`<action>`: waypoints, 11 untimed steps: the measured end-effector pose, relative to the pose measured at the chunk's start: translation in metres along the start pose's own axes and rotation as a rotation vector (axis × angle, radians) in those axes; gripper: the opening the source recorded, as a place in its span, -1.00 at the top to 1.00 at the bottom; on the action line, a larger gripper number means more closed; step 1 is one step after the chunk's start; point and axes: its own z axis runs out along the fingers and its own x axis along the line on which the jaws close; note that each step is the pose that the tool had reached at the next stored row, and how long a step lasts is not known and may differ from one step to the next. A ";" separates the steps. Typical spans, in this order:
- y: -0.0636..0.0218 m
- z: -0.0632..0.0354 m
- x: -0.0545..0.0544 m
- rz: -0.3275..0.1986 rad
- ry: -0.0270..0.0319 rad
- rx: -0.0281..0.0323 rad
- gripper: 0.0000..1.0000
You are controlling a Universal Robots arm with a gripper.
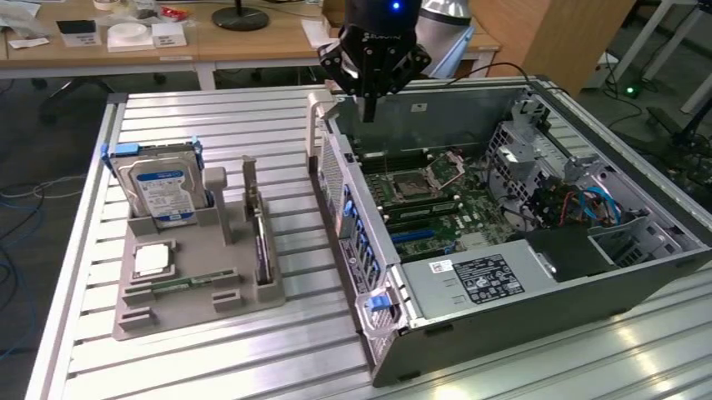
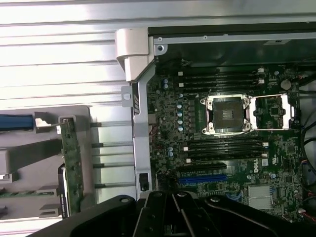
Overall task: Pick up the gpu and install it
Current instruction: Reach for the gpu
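The gpu [image 1: 260, 242] stands on its edge in a slot of the grey parts holder [image 1: 167, 312], left of the open computer case [image 1: 534, 283] in the exterior view. In the wrist view the gpu [image 2: 70, 165] appears as a narrow greenish strip. My gripper [image 1: 368, 107] hangs above the far left corner of the case, over the inside near its left wall, well apart from the gpu. Its dark fingers [image 2: 163, 217] are shut together with nothing between them. Below lies the motherboard [image 2: 217, 148] with a blue card slot [image 2: 202, 178].
A silver hard drive with a blue label [image 1: 162, 193] stands in the holder, with a processor chip [image 1: 152, 260] and a memory stick [image 1: 187, 282] lying in front of it. The case's drive cage and cables [image 1: 579, 200] fill its right side. Desks [image 1: 167, 42] stand behind the slatted table [image 1: 212, 125].
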 end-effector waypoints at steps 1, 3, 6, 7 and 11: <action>-0.0001 0.0000 0.001 0.000 0.0000 -0.0001 0.79; -0.0003 -0.0001 0.003 0.000 0.0000 0.0000 0.79; -0.0005 -0.0001 0.007 0.000 0.0000 0.0000 0.79; -0.0006 -0.0001 0.008 0.000 -0.0001 0.0000 0.79; -0.0009 -0.0002 0.012 0.000 0.0000 0.0000 0.79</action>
